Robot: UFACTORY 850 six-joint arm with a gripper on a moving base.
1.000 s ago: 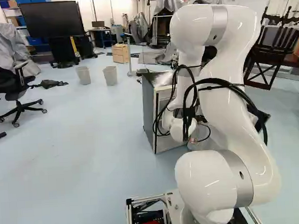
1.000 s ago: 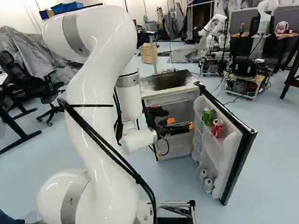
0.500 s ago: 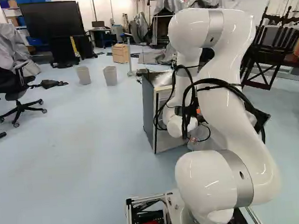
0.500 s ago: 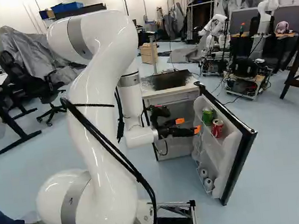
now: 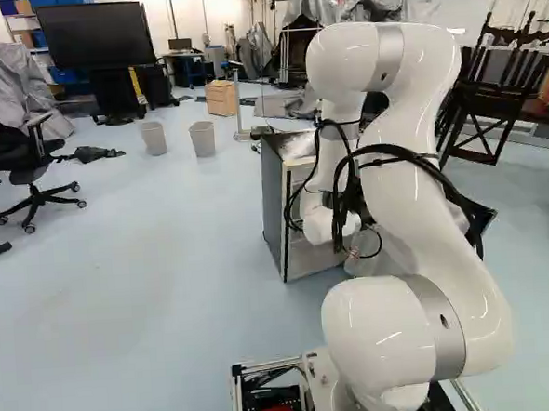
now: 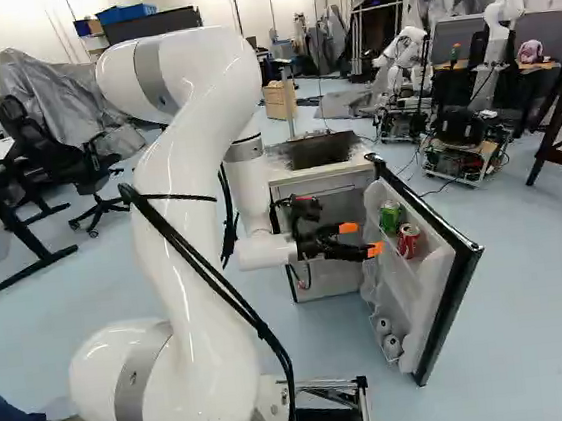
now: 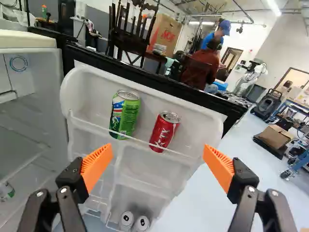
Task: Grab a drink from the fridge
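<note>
In the right base view my gripper (image 6: 359, 238) reaches toward the inner side of the fridge door (image 6: 449, 293), which stands swung wide. The wrist view shows the gripper (image 7: 158, 164) open, with nothing between its orange pads. Ahead of it, a green can (image 7: 124, 114) and a red can (image 7: 164, 131) stand side by side on the door's upper shelf, apart from each other. Two more cans (image 7: 133, 221) sit low in the door. The fridge (image 6: 320, 178) shows its inside beside the door; part of it is behind the arm.
A green-labelled item (image 7: 7, 190) lies inside the fridge compartment. The door's black edge (image 6: 451, 311) juts out to the arm's right. Another robot (image 6: 460, 141) stands farther back, and a dark wooden chair (image 5: 491, 94) is beyond the door. Two bins (image 5: 202, 138) stand left of the fridge.
The gripper has moved a little closer to the fridge door and its cans, with the upper arm shifting along. The base, door and cans have stayed put.
</note>
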